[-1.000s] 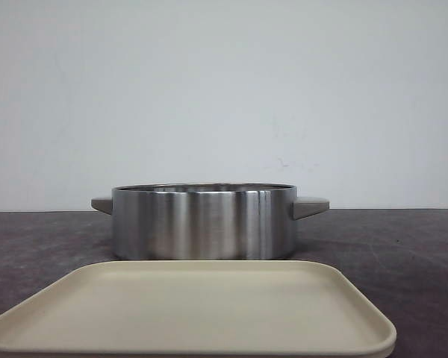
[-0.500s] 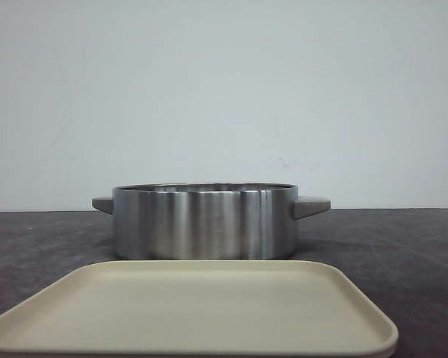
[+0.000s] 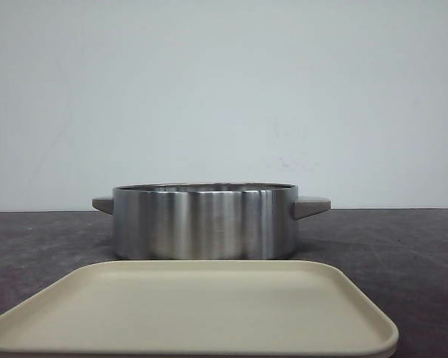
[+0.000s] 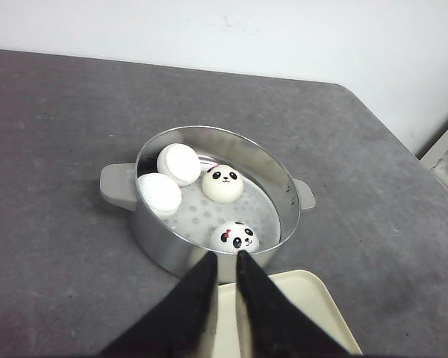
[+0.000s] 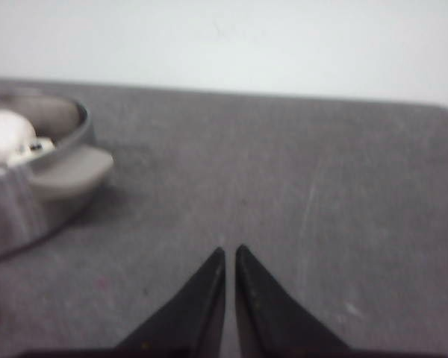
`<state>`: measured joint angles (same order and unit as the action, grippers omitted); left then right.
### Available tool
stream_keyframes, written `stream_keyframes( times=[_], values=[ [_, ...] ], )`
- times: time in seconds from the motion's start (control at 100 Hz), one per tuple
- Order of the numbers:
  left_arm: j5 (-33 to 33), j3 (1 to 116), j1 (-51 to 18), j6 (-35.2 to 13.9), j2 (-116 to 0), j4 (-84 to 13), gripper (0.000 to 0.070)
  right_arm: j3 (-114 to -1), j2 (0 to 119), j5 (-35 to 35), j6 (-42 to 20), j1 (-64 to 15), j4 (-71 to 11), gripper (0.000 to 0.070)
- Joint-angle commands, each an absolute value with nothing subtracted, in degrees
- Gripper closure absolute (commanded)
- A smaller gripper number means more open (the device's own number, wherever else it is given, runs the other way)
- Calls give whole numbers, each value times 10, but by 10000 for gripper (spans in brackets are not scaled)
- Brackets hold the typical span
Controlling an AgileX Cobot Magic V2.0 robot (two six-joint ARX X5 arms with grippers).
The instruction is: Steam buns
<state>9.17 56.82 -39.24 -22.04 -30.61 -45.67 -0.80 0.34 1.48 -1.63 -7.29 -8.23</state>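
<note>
All 4 buns (image 4: 222, 184) lie inside the steel steamer pot (image 4: 160, 250); the beige tray (image 3: 194, 313) sits just beside it. Left gripper (image 4: 225, 262) and right gripper (image 5: 229, 255): fingers nearly together, empty.

Pretty plain setup: dark grey speckled desk (image 3: 403, 239) with a bare pale wall (image 3: 224, 89) right behind it. Soft, even light everywhere, no harsh shadows anywhere.
</note>
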Motion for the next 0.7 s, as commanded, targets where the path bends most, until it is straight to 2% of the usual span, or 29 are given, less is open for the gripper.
stream_keyframes(
  times=[0.0,0.19,0.69],
  values=[
    [94,574,-397,-221,-307,-451,700,-6,2,15,-11,-70,-91,684],
    [94,574,-397,-221,-307,-451,700,-6,2,-5,-6,-69,-104,684],
    [94,574,-397,-221,-307,-451,700,-6,2,0,-5,-69,-88,684]
  ],
)
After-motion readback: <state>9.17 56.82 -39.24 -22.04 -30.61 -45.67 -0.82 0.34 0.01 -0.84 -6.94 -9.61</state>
